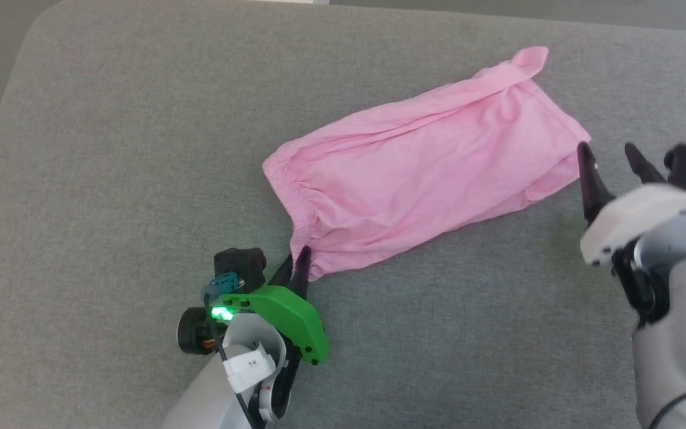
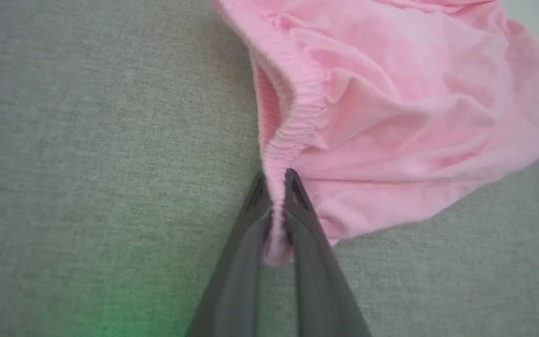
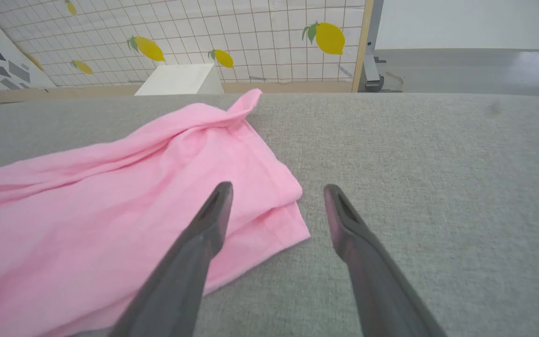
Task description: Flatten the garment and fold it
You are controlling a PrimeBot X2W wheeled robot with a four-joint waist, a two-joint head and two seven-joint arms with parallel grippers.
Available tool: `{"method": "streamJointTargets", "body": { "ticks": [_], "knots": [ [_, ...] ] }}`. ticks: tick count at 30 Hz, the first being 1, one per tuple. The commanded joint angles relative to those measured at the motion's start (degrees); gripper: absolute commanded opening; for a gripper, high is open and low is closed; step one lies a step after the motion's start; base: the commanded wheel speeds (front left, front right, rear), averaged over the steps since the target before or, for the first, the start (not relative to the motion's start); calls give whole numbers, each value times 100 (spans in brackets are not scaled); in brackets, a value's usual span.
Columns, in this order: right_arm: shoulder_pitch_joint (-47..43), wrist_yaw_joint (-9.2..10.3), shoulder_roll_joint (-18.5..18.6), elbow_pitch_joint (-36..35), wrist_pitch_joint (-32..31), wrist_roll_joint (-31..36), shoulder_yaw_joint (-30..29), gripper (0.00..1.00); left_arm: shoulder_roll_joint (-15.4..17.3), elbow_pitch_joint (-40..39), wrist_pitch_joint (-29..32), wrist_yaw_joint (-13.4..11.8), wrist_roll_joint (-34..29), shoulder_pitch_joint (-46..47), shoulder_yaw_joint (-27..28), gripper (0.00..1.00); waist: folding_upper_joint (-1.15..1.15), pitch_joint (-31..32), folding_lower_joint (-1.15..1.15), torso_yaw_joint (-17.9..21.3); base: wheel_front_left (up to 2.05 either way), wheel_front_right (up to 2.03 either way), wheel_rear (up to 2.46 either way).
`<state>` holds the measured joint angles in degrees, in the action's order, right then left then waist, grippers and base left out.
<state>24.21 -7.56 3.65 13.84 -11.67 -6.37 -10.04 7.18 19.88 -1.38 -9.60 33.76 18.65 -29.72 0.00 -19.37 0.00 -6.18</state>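
Note:
The garment [image 1: 420, 170], light pink wrinkly shorts, lies stretched diagonally across the grey surface, waistband at its lower left, leg hems at the upper right. My left gripper [image 1: 296, 262] is shut on the near corner of the gathered waistband; the left wrist view shows that corner of the garment [image 2: 391, 121] pinched between the two dark fingers of the left gripper [image 2: 276, 180]. My right gripper [image 1: 611, 156] stands open at the right leg hem. In the right wrist view the right gripper [image 3: 276, 189] straddles the garment [image 3: 124, 187] corner, one finger over the cloth, the other over bare surface.
The grey padded surface [image 1: 111, 179] extends widely around the garment, with a rounded far-left corner. Beyond its far edge stand a white box [image 3: 180, 79] and a tiled wall with lemon pictures [image 3: 328, 37], plus a metal post [image 3: 372, 47].

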Motion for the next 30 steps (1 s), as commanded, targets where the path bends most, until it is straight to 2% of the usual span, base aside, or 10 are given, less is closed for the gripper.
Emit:
{"method": "streamJointTargets", "body": {
  "ticks": [1,7,12,13,14,15,18,23,30],
  "knots": [
    [258,8,-23,221,-73,122,-104,100,-65,106,54,43,0,-21,-104,0,0,-88,0,-98,0,0,0],
    [1003,8,-47,1211,-640,690,-552,100,-106,76,-9,94,-16,90,-173,0,0,-253,0,-256,0,0,0],
    [1129,8,-59,1624,-1477,1145,-522,100,-127,112,-70,115,-2,126,-196,0,0,-297,0,-318,0,0,0],
    [1117,8,-61,1636,-1587,1157,-514,59,-127,117,-83,114,1,128,-194,0,0,-300,0,-318,0,0,0],
    [1088,8,-62,1635,-1687,1156,-466,22,-125,125,-96,113,4,130,-192,0,0,-299,0,-315,0,0,0],
    [1049,8,-64,1604,-1736,1153,-409,0,-123,133,-107,112,9,129,-189,0,0,-291,0,-309,0,0,0],
    [910,8,-66,1395,-1729,1087,-290,0,-97,155,-143,106,20,120,-173,0,0,-241,0,-256,0,0,0],
    [593,8,-68,822,-1317,897,-306,0,15,82,-297,92,-37,110,-144,0,0,-52,0,-165,0,0,0],
    [-597,8,-75,-548,-1092,176,-372,0,423,-367,-400,137,-111,-111,-105,0,0,302,0,33,0,0,0]
  ]
}}
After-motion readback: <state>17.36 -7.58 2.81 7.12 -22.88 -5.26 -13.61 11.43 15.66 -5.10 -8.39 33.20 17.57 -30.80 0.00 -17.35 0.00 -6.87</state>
